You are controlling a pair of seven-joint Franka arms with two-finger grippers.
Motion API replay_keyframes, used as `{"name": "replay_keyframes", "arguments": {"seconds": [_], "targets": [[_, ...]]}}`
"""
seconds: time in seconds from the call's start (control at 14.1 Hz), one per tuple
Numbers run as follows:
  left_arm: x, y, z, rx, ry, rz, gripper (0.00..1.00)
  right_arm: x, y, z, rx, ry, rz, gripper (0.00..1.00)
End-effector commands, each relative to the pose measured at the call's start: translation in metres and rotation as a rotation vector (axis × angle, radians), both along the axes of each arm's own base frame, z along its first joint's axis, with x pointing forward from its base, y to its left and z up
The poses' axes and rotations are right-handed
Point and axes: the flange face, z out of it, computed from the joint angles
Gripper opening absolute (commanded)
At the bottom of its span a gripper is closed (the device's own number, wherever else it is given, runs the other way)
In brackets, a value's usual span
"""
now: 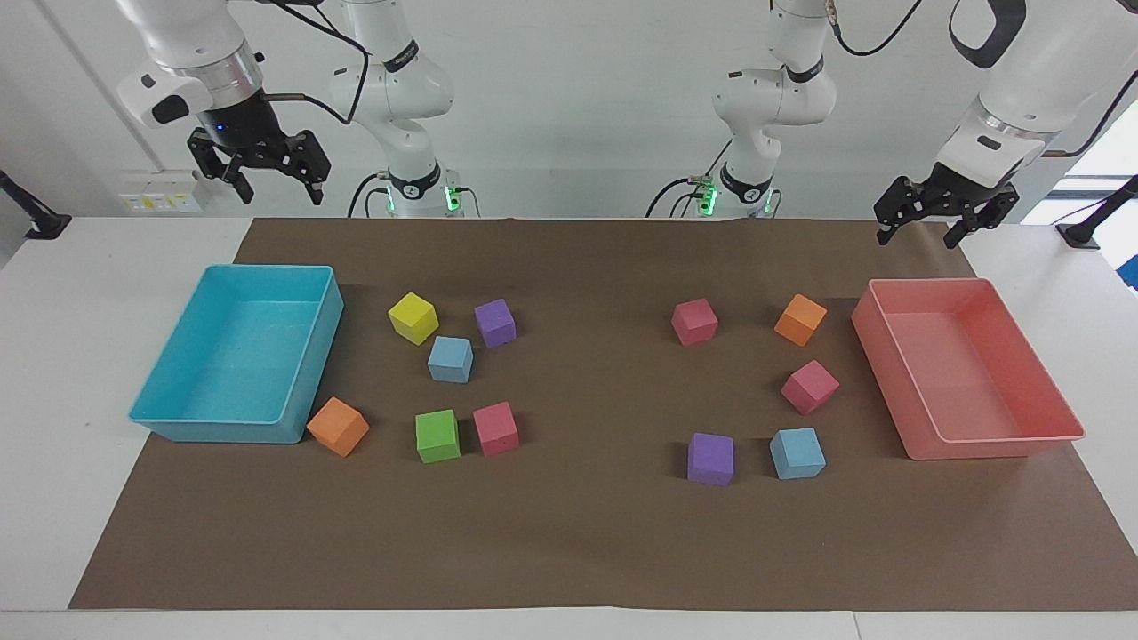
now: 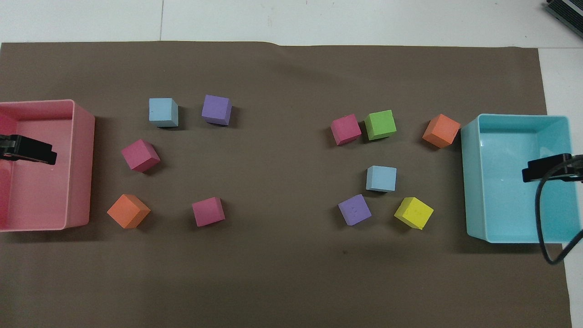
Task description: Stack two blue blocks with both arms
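left gripper (image 1: 921, 233) raised over pink plastic tray (image 1: 1058, 404), open, empty | right gripper (image 1: 274, 187) raised over turquoise plastic tray (image 1: 156, 387), open, empty | sky-blue foam cubes (image 1: 450, 359) (image 1: 797, 452) on mat, untouched

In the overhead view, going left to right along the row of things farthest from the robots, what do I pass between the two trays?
Blue block → purple cube → pink cube → green cube → orange cube.

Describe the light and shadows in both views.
Facing view: even, soft light; each cube, like the blue block, casts a short faint shadow on the brown mat; bright window glare at the left arm's edge. Overhead view: small glints on the turquoise tray floor; a dim band across the mat nearest the robots.
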Motion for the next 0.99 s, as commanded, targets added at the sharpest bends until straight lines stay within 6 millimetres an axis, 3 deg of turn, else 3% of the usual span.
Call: {"name": "replay_keyframes", "arguments": {"seconds": [0.0,0.92], "targets": [[-0.0051,0.0037,0.0037,-0.015,-0.003,0.014,1.00,-0.0088,0.0004,0.0024,0.017,0.008,0.008,1.00],[-0.0051,0.0029,0.0036,-0.015,-0.003,0.012,1.00,-0.0122,-0.0001,-0.0007,0.015,0.016,0.007,1.00]]}}
